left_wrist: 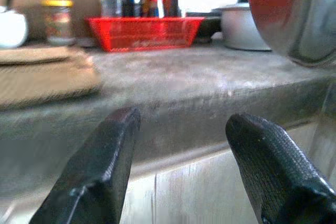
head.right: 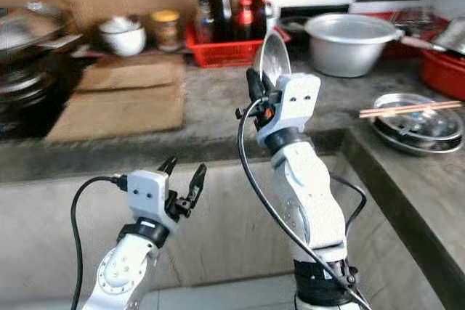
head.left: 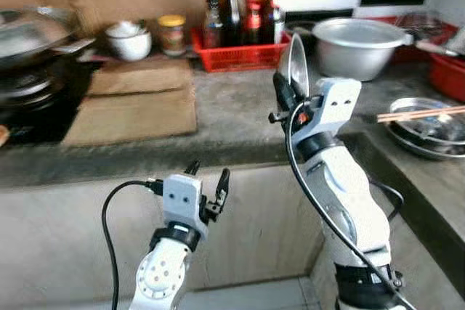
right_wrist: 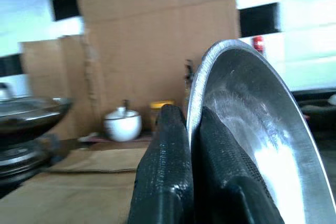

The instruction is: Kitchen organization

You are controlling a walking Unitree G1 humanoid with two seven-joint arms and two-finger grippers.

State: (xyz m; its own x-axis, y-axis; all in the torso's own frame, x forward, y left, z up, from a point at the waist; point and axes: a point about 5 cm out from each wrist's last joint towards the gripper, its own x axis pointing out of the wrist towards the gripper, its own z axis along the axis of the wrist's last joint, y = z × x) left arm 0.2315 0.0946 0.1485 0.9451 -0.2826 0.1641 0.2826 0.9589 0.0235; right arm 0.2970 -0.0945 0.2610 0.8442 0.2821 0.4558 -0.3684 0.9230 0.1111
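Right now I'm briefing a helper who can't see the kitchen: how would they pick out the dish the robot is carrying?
Start at the grey counter with the red bottle basket. In front of it the right gripper is raised, shut on the rim of a shallow steel plate. Unlike the steel dishes lying flat under chopsticks, it stands on edge, off the counter.

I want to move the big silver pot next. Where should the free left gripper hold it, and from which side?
Probably the rim of the silver pot, from above: its mouth is open upward and its wall is too wide for the left gripper's fingers.
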